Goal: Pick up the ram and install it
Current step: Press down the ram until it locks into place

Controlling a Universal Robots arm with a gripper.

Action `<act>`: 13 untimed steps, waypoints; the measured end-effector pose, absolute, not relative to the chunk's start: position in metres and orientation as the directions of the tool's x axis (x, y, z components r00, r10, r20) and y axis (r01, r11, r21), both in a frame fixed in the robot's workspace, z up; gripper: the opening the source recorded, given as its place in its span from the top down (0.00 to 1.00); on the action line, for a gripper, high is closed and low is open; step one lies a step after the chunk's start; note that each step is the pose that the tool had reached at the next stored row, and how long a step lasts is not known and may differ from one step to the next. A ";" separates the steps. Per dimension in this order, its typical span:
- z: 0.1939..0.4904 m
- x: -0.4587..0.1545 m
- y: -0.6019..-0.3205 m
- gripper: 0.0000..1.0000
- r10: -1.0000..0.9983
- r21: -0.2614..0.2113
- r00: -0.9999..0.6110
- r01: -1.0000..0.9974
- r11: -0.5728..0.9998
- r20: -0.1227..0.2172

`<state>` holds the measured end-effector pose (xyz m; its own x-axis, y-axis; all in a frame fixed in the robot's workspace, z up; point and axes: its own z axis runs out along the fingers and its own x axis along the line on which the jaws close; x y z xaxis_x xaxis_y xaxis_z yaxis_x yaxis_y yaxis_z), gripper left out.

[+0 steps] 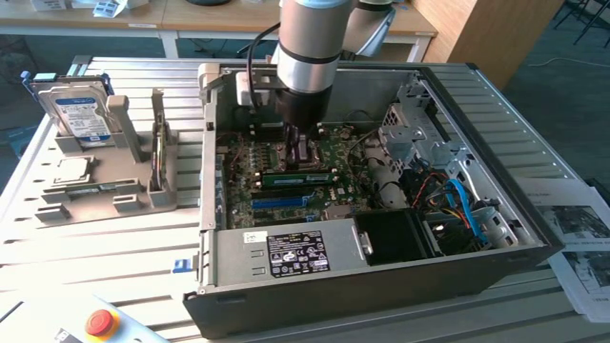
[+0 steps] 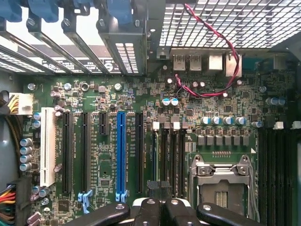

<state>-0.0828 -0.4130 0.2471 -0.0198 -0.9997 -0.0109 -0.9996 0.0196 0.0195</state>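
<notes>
Gripper (image 1: pixel 298 151) is down inside the open computer case (image 1: pixel 533 246), fingers pressed together with nothing pinched, hovering over the motherboard (image 1: pixel 329 153) by the CPU socket (image 2: pixel 221 181). The ram (image 1: pixel 297 176) sits in its slot at about five o'clock from the fingertips, just beside them. In the wrist view the blue expansion slot (image 2: pixel 121 153) runs at ten o'clock from the closed fingers (image 2: pixel 149 209).

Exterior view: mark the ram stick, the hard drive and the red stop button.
ram stick (image 1: pixel 297 176), exterior view, middle of its green top edge, seated on the motherboard.
hard drive (image 1: pixel 78 114), exterior view, on its blue-white label.
red stop button (image 1: pixel 101 322), exterior view, on its red cap.
</notes>
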 end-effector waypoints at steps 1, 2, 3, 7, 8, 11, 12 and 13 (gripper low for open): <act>0.247 -0.083 -0.413 0.90 -1.000 0.020 -0.020 -1.000 0.020 -0.011; 0.246 -0.083 -0.413 0.90 -1.000 0.020 -0.020 -1.000 0.020 -0.011; 0.246 -0.083 -0.413 0.90 -1.000 0.020 -0.020 -1.000 0.020 -0.011; 0.246 -0.083 -0.413 0.90 -1.000 0.020 -0.020 -1.000 0.020 -0.011; 0.246 -0.083 -0.413 0.90 -1.000 0.020 -0.020 -1.000 0.020 -0.011; 0.245 -0.083 -0.413 0.90 -1.000 0.020 -0.020 -1.000 0.020 -0.011; 0.245 -0.083 -0.413 0.90 -1.000 0.020 -0.020 -1.000 0.020 -0.011; 0.244 -0.083 -0.413 0.90 -1.000 0.020 -0.020 -1.000 0.020 -0.011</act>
<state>-0.0828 -0.4130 0.2439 -0.0198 -0.9997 -0.0109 -0.9996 0.0196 0.0197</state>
